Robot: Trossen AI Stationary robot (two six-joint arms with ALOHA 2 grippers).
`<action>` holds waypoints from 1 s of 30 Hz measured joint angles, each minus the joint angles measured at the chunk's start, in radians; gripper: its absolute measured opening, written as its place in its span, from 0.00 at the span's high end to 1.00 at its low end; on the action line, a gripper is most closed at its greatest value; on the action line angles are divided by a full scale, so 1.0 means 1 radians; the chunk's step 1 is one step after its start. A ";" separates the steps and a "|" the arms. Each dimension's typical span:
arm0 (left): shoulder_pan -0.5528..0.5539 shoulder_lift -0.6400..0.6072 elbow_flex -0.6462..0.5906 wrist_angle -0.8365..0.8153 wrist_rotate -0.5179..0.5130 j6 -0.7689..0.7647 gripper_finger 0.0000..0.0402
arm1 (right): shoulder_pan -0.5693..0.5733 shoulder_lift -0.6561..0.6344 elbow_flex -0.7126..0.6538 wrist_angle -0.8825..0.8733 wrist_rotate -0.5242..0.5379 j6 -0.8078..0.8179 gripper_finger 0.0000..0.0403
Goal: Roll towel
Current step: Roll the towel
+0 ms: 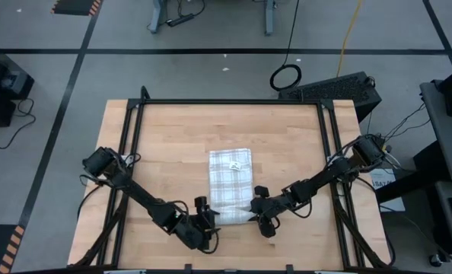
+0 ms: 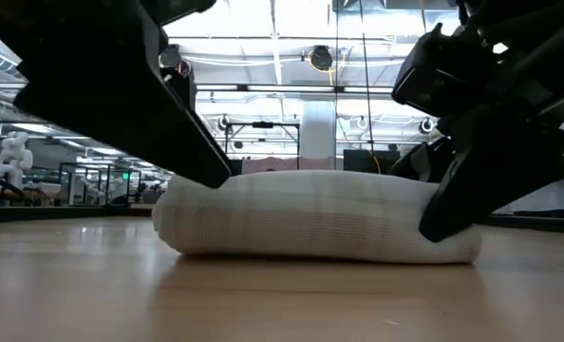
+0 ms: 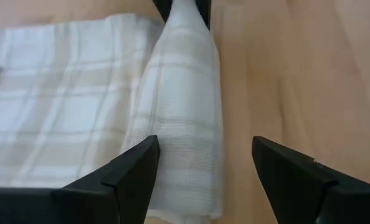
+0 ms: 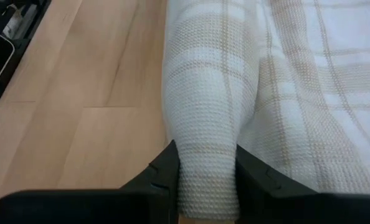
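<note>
The white towel (image 1: pixel 232 183) with a tan grid check lies as a folded strip on the table, its small label (image 1: pixel 233 164) near the far end. Its near end is rolled up into a roll (image 2: pixel 310 214) that rests on the table. My left gripper (image 3: pixel 203 149) is open at the roll's left end, with one finger on either side of it. My right gripper (image 4: pixel 207 155) is shut on the roll's right end. Both grippers show in the high view, the left (image 1: pixel 207 215) and the right (image 1: pixel 254 209). My left gripper is open around the roll's left end (image 3: pixel 185 162), coming slanting down from the table's left, along the roll. One finger (image 3: pixel 138 171) lies against the roll's far side, where it meets the flat cloth. The other finger (image 3: pixel 278 168) stands apart from the roll. My right gripper pinches the roll's right end (image 4: pixel 207 143) between its two fingers, several layers together, and the roll is narrowed there. The fingers come slanting down from the table's right, along the roll. The roll lies on the table.
Bare wooden table (image 1: pixel 165 144) lies to the left, right and far side of the towel. A black frame (image 1: pixel 226 101) runs round the table's edges. The near edge is close behind the grippers.
</note>
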 joint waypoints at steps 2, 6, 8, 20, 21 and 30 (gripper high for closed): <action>0.000 -0.001 0.000 0.010 -0.009 0.050 0.34 | -0.005 0.000 0.000 -0.001 -0.011 0.000 0.78; 0.005 -0.014 0.001 0.008 -0.006 0.057 0.34 | -0.011 0.000 0.000 -0.002 -0.022 -0.001 0.78; 0.006 -0.013 0.000 -0.026 -0.006 0.031 0.34 | -0.013 0.000 0.000 -0.002 -0.026 0.000 0.78; 0.034 0.009 -0.003 -0.049 0.014 -0.006 0.34 | -0.018 0.000 0.000 -0.003 -0.026 -0.001 0.78; 0.039 0.020 -0.003 -0.040 0.032 -0.012 0.34 | -0.018 0.000 0.000 -0.004 -0.026 -0.001 0.78; 0.045 0.055 -0.003 -0.017 0.084 -0.081 0.42 | -0.018 0.000 0.000 -0.005 -0.031 0.000 0.78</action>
